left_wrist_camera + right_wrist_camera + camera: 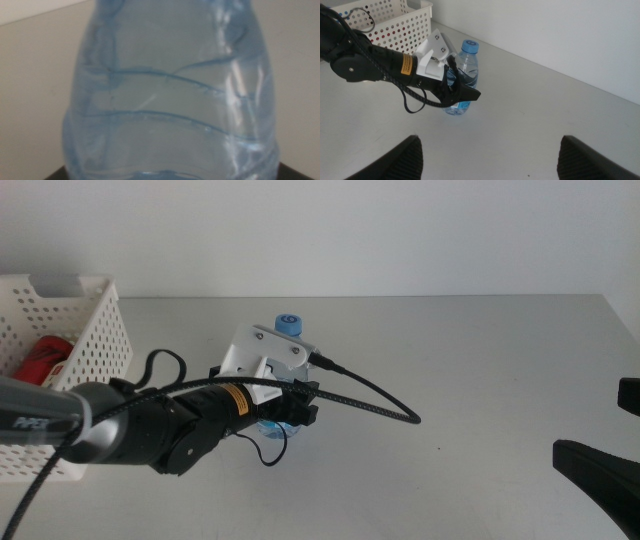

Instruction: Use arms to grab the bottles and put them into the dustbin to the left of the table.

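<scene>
Middle view: the left pincer is at the upright water bottle mid-worktop, right of the dustbin holding a red can.
Left wrist view: bottle fills the frame.
Right wrist view: right pincer gapes wide, empty.

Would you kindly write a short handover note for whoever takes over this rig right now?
Left gripper: at the clear blue-capped water bottle mid-table, fingers on either side of its body; whether they have closed on it cannot be told. The bottle stands upright on the light grey tabletop.
Right gripper: waiting at the table's right side, open, holding nothing.
Done: a red can lies in the white perforated plastic dustbin at the table's left.
Left: lift the water bottle and drop it in the dustbin. No yellow-liquid bottle is in view.
</scene>
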